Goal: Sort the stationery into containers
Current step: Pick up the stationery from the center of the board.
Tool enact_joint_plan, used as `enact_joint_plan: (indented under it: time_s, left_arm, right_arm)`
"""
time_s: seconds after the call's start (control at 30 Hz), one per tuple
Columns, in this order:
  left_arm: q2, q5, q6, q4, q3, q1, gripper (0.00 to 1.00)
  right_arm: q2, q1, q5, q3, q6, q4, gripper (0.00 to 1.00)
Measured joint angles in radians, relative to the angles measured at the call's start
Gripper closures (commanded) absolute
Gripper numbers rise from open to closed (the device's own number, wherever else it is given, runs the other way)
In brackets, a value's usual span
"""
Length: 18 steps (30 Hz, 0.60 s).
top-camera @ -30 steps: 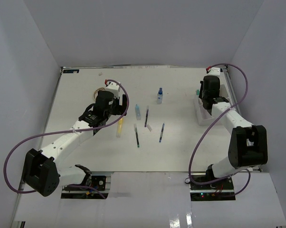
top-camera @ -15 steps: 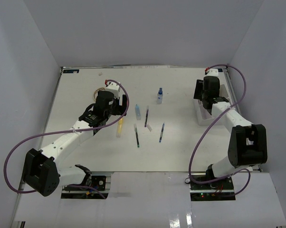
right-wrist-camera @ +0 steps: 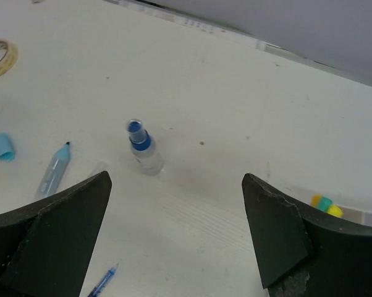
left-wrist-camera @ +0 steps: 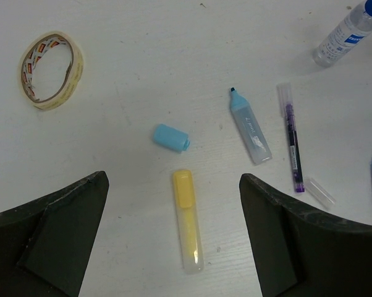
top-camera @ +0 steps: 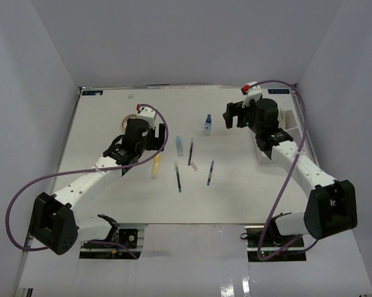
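i judge this sort barely started. the organizer box [top-camera: 261,154] sits by the right edge of the desk [top-camera: 105,124], partly hidden behind my right arm. the right wrist view catches only a corner of it, with something yellow and teal [right-wrist-camera: 322,203] already inside; i cannot tell which compartment or what else it holds. everything else lies loose on the desk. a tape roll [left-wrist-camera: 50,71] is toward the far left. a light-blue cap [left-wrist-camera: 170,137], a yellow highlighter [left-wrist-camera: 188,223], a light-blue highlighter [left-wrist-camera: 251,133], a purple pen [left-wrist-camera: 292,145] and a clear cap [left-wrist-camera: 322,192] are grouped around the middle. a dark pen [top-camera: 178,176] and a blue pen [top-camera: 210,172] lie nearer the near edge, and a small blue bottle [right-wrist-camera: 141,145] stands upright toward the far edge. my left gripper [left-wrist-camera: 173,179] hovers over the yellow highlighter, fingers wide apart on either side of it and holding nothing. my right gripper [right-wrist-camera: 175,178] hangs above bare desk just beside the bottle, clear of the box, fingers also spread and empty. so at least one item is in and about nine are left. the highlighter looks like the left arm's next pick and the bottle the right's.
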Motion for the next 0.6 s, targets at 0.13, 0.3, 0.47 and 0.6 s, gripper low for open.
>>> enact_joint_plan:
  time_s: [0.13, 0.3, 0.47, 0.6]
  left_arm:
    - [0.006, -0.008, 0.000, -0.002, 0.000, 0.000, 0.02]
    - [0.008, -0.009, 0.000, -0.003, 0.000, 0.000, 0.02]
    - [0.023, -0.006, -0.001, -0.004, 0.001, 0.000, 0.02]
    - [0.031, -0.002, -0.003, -0.006, 0.001, 0.000, 0.02]
  right_arm:
    - [0.110, 0.061, -0.051, 0.051, -0.026, 0.020, 0.06]
    - [0.262, 0.103, -0.083, 0.122, -0.041, 0.025, 0.06]
    - [0.376, 0.131, -0.090, 0.181, -0.046, 0.032, 0.06]
    - [0.448, 0.138, -0.081, 0.228, -0.047, 0.040, 0.11]
